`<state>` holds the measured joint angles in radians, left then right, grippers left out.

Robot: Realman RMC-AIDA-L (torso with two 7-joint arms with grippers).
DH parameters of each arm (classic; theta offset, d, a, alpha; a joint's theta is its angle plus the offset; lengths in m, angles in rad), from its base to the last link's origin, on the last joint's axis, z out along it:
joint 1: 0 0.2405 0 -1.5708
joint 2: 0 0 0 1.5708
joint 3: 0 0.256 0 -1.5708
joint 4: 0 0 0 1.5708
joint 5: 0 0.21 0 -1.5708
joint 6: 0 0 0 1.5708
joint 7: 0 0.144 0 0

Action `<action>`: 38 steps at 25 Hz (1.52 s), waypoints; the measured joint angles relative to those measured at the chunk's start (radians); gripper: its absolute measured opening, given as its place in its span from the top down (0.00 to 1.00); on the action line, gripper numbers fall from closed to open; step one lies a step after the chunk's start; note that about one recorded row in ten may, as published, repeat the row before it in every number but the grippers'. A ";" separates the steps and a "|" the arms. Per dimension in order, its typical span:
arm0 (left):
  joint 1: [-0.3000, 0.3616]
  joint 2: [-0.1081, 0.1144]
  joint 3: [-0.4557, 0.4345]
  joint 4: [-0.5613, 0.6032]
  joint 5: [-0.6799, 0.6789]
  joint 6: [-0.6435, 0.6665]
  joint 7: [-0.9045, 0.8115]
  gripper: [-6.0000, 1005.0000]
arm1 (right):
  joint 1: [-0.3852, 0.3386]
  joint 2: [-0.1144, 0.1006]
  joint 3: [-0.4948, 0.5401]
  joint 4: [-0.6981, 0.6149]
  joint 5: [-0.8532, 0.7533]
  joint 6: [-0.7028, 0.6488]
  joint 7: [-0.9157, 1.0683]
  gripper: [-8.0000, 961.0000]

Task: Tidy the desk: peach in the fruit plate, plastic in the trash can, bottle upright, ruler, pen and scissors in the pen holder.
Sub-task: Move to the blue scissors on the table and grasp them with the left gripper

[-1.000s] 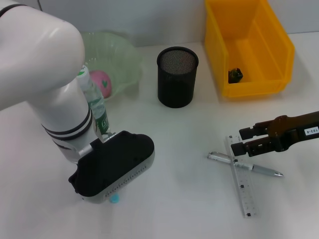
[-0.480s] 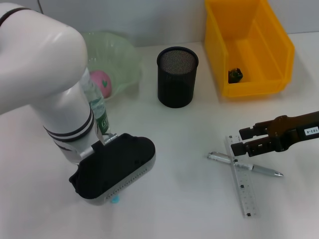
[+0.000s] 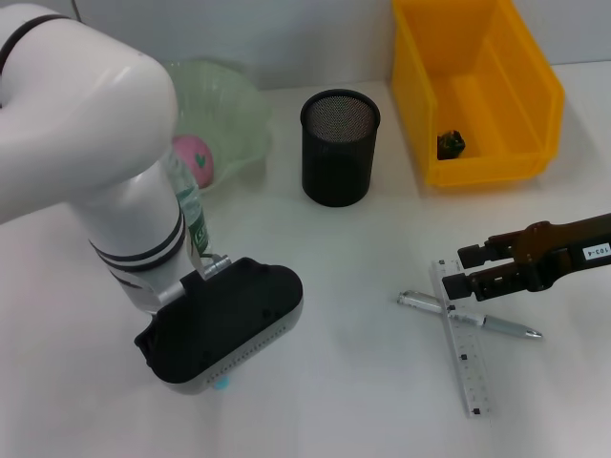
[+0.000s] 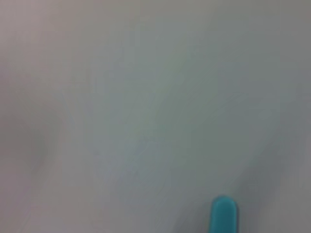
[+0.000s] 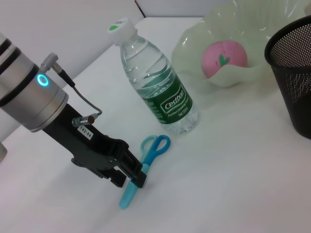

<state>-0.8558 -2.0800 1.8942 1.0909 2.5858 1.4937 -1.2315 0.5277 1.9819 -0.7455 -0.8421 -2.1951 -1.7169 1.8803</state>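
Observation:
My left gripper (image 5: pixel 132 177) is low over the table by the blue scissors (image 5: pixel 146 156), its fingers part open on both sides of the blades. In the head view only a blue tip of the scissors (image 3: pixel 221 385) shows under my left arm. The bottle (image 5: pixel 160 92) stands upright beside them. The pink peach (image 3: pixel 194 157) lies in the green fruit plate (image 3: pixel 243 100). My right gripper (image 3: pixel 455 271) hovers open over the top of the ruler (image 3: pixel 465 348), which crosses the pen (image 3: pixel 496 324). The black mesh pen holder (image 3: pixel 340 148) stands mid-table. A dark piece of plastic (image 3: pixel 451 144) lies in the yellow trash can (image 3: pixel 477 167).
My bulky left arm (image 3: pixel 105 172) hides much of the bottle in the head view. Bare white table lies between the pen holder and the ruler. The left wrist view holds only the table and the blue scissors tip (image 4: pixel 223 214).
My left arm has shifted slightly right and towards the front edge, covering a little more of the scissors tip. The right arm, ruler and pen have not moved.

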 joint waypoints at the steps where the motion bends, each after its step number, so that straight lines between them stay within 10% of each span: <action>1: -0.001 0.000 0.001 0.000 0.000 0.000 -0.001 0.53 | 0.000 0.000 0.000 0.000 0.000 0.000 0.000 0.17; 38: -0.003 0.000 0.041 0.023 0.027 -0.012 -0.049 0.67 | 0.000 0.002 -0.005 0.002 0.000 -0.002 -0.004 0.16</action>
<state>-0.8587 -2.0800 1.9349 1.1140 2.6131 1.4813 -1.2807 0.5278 1.9834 -0.7500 -0.8406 -2.1951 -1.7193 1.8760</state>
